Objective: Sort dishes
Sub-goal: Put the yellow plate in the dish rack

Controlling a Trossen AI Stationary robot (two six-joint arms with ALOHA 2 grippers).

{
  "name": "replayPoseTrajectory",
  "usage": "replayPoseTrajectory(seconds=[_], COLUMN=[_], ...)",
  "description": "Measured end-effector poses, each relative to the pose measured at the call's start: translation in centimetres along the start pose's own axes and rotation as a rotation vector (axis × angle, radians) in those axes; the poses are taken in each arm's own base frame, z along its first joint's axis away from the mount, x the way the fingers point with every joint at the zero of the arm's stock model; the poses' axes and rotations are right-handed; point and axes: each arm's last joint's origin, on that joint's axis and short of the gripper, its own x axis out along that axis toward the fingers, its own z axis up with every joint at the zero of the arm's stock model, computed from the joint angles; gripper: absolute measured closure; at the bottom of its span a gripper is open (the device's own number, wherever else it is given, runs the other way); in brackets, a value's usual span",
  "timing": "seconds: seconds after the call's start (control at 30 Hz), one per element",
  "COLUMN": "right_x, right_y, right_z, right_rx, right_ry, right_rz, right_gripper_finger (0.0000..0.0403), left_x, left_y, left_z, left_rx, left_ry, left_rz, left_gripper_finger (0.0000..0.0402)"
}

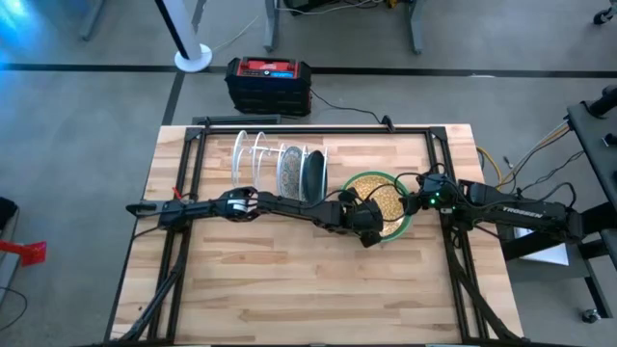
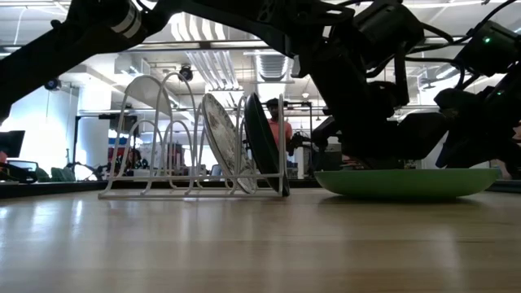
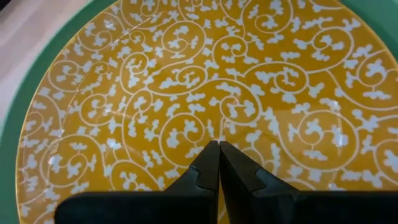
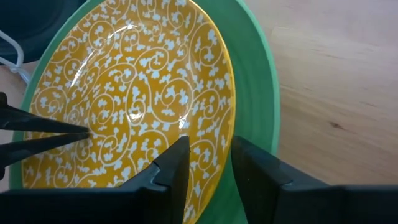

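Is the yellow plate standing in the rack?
No, the yellow plate lies flat on the green plate on the table, beside the rack.

My wooden table (image 1: 289, 289) filling the middle of the top-down picture, a white wire rack (image 1: 253, 159) near its upper middle, a black and red box (image 1: 268, 84) on the grey floor above the table, a white round stand (image 1: 193, 58) at upper left, a person in a red top (image 2: 281, 130) far back in the room.

Yellow plate (image 4: 130, 93): glossy glazed ceramic, white scroll pattern. Beneath it, green plate (image 4: 249, 93): smooth, satin. Table (image 4: 336, 81): matt wood planks. Rack (image 1: 260, 159): white coated wire.
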Motion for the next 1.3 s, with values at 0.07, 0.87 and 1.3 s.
replayPoseTrajectory(seconds=[0.07, 0.87, 1.3], right_x=[0.03, 0.23, 0.23], right_y=[0.0, 0.44, 0.39], right_z=[0.0, 0.44, 0.49], right_rx=[-0.005, -0.04, -0.044], right_ry=[0.002, -0.028, -0.044], right_rz=[-0.002, 0.011, -0.006], right_gripper_finger=[0.0299, 0.0398, 0.0401], left_x=[0.05, 0.26, -0.22], left_y=[0.05, 0.27, 0.55], left_z=[0.1, 0.71, 0.21], left_rx=[0.002, -0.011, 0.034], left_ry=[-0.006, -0.046, 0.04], left_rz=[-0.004, -0.034, -0.009], left_gripper_finger=[0.0401, 0.0401, 0.0401])
